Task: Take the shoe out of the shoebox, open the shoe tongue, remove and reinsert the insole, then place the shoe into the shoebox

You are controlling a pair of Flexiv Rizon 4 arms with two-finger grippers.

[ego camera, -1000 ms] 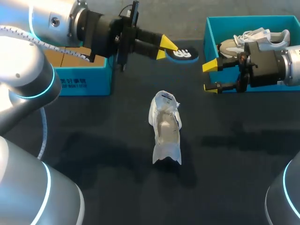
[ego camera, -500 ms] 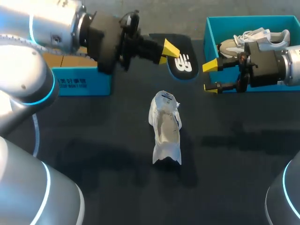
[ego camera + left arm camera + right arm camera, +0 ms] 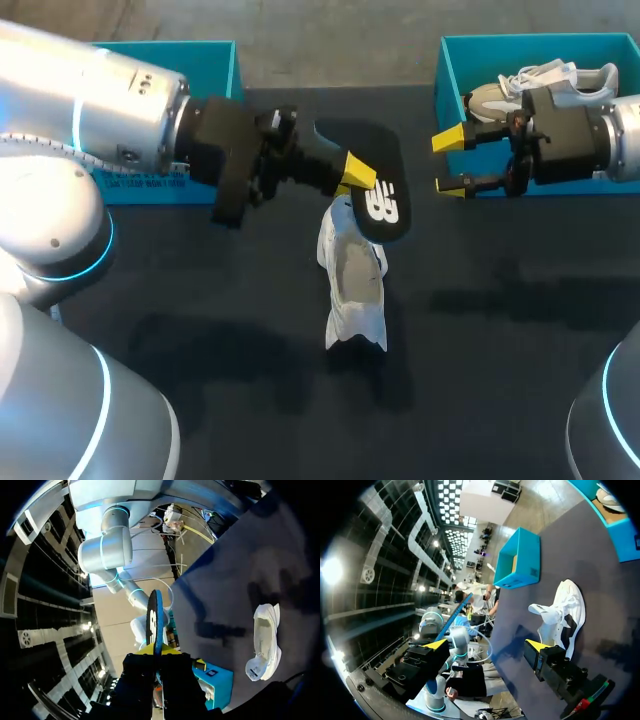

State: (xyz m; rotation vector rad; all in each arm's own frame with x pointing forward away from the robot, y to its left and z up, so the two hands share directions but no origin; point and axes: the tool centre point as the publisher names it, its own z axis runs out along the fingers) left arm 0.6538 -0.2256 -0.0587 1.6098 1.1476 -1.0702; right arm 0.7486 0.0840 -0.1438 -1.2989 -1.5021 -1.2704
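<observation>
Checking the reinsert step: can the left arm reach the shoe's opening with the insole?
Probably yes: the left gripper holds the insole by the shoe, its opening uncovered; the right gripper is apart.

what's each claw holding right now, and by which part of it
The left claw pinches the flat black insole by one edge, above the white shoe. The right claw is open and holds nothing.

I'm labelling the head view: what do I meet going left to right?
Teal cardboard shoebox → white sneaker on the black table → second teal shoebox holding another sneaker. The black insole in the left pincer overlaps the white sneaker, so it is left out.
</observation>
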